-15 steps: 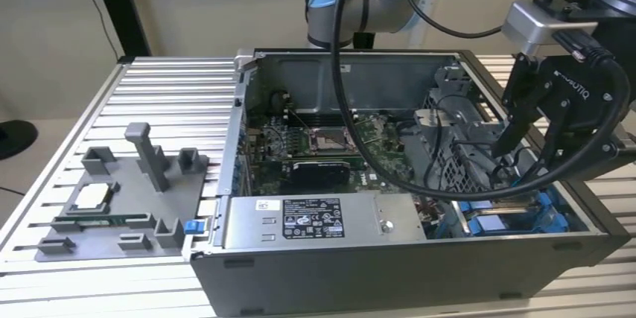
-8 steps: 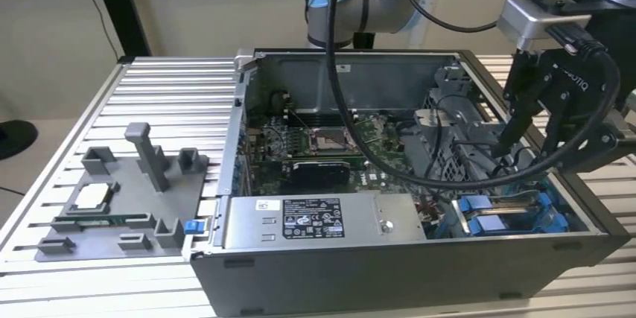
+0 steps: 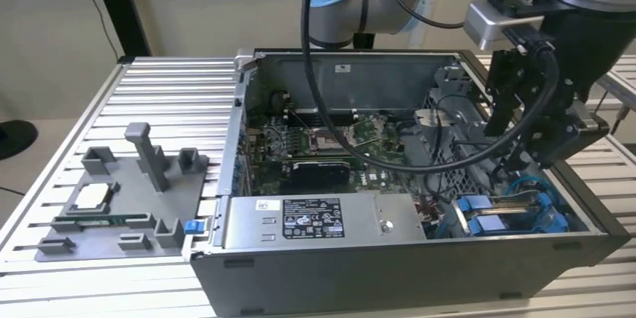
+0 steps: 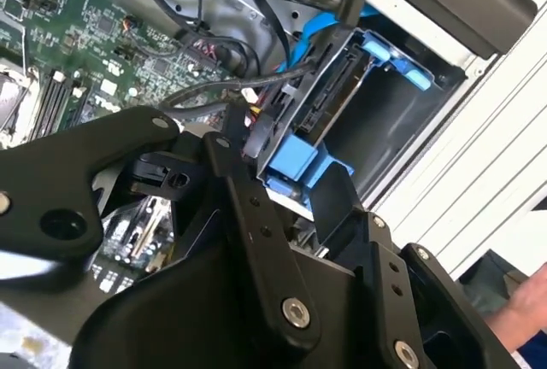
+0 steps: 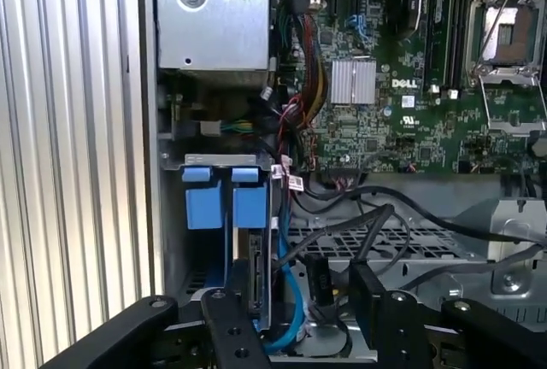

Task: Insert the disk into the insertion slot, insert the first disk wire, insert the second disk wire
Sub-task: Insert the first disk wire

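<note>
Above the insertion slot (image 5: 218, 161), where the disk (image 5: 255, 282) already sits in its blue frame (image 5: 249, 205), the gripper (image 5: 299, 305) hangs open near a black wire plug (image 5: 318, 277). The first-wire step seems in hand, demanding exact plug-to-port alignment.

The exterior view stands off the arm (image 3: 586, 5), raised and at middle range. It looks down at a slant into the open computer case (image 3: 398, 269) on the slatted table (image 3: 169, 87) and takes in the whole case. The first wrist view rides close above the case and faces nearly straight down past the gripper (image 5: 299, 305), while the second wrist view sits nearer yet and looks slantwise across that gripper. All three views share the motherboard (image 3: 328, 147) and the blue-trimmed insertion slot (image 3: 492, 217).
</note>
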Robot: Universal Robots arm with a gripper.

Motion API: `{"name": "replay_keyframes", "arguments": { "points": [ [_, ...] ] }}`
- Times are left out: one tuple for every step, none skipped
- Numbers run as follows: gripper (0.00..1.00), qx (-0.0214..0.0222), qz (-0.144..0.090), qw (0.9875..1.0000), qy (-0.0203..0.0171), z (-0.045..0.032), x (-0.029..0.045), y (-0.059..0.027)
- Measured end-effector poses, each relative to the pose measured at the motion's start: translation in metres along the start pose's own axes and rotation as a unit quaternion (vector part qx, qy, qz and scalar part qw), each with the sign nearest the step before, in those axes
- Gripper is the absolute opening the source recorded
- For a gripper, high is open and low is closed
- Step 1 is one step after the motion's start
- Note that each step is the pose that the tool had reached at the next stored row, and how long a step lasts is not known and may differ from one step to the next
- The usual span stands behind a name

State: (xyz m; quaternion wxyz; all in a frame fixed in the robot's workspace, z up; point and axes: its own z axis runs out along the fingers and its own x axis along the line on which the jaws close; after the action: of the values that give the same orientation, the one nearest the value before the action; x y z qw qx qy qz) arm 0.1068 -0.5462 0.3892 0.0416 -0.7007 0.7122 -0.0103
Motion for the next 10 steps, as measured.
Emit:
{"name": "replay_keyframes", "arguments": {
  "points": [
    [1.0, 0.0022, 0.0, 1.0, -0.0001, 0.0007, -0.0018, 0.0013],
    [0.0, 0.0039, 0.0, 1.0, 0.0, 0.0013, -0.0032, 0.0018],
    [0.0, 0.006, 0.0, 1.0, 0.0002, 0.0017, -0.0042, 0.0022],
    [0.0, 0.0091, 0.0, 1.0, 0.0005, 0.0022, -0.005, 0.0025],
    [0.0, 0.0122, 0.0, 0.9999, 0.0006, 0.0027, -0.0055, 0.0027],
    [0.0, 0.0152, 0.001, 0.9999, 0.0005, 0.0033, -0.0055, 0.0028],
    [0.0, 0.0181, 0.001, 0.9998, 0.0004, 0.0038, -0.0055, 0.0028],
    [0.0, 0.0204, 0.001, 0.9998, 0.0005, 0.0042, -0.0055, 0.003],
    [0.0, 0.0212, 0.003, 0.9998, 0.0006, 0.0044, -0.0055, 0.0034],
    [0.0, 0.0215, 0.008, 0.9997, 0.0011, 0.0044, -0.0055, 0.0039]
  ]
}}
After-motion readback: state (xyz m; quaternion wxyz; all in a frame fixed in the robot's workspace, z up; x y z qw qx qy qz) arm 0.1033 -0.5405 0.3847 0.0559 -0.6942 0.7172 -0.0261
